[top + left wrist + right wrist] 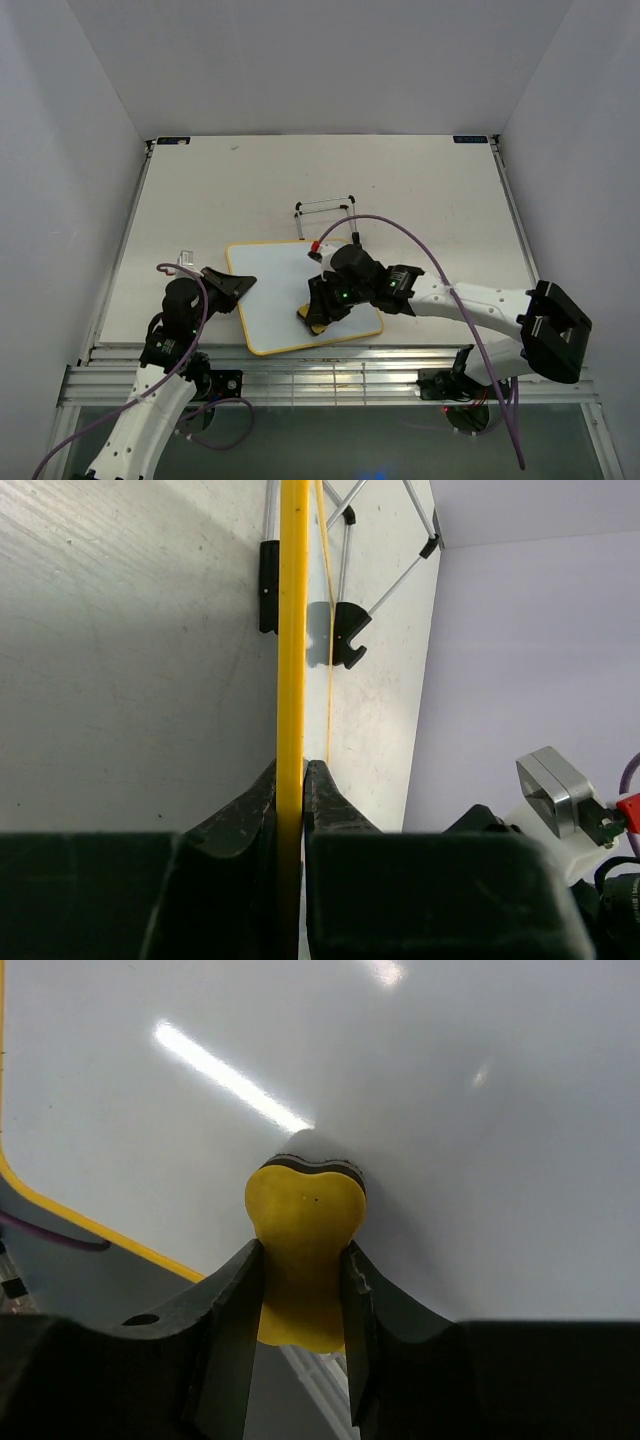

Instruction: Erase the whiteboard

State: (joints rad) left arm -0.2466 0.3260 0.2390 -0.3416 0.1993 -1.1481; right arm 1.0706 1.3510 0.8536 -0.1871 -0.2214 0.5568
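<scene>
While left claw clamps whiteboard, right claw holds eraser near front edge.

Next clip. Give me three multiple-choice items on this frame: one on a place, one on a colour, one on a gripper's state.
1. Where is the wire stand?
A. on the table, just past the whiteboard's far edge
B. lying on the whiteboard
C. off the table

2. What colour is the eraser in the right gripper?
A. blue
B. yellow
C. red

3. How is the left gripper?
A. open above the table
B. shut on the whiteboard's edge
C. shut on the eraser

Answers:
1 A: the top view shows it on the table behind the whiteboard.
2 B: the right wrist view shows a yellow block between the fingers.
3 B: its fingers pinch the yellow frame.
</scene>
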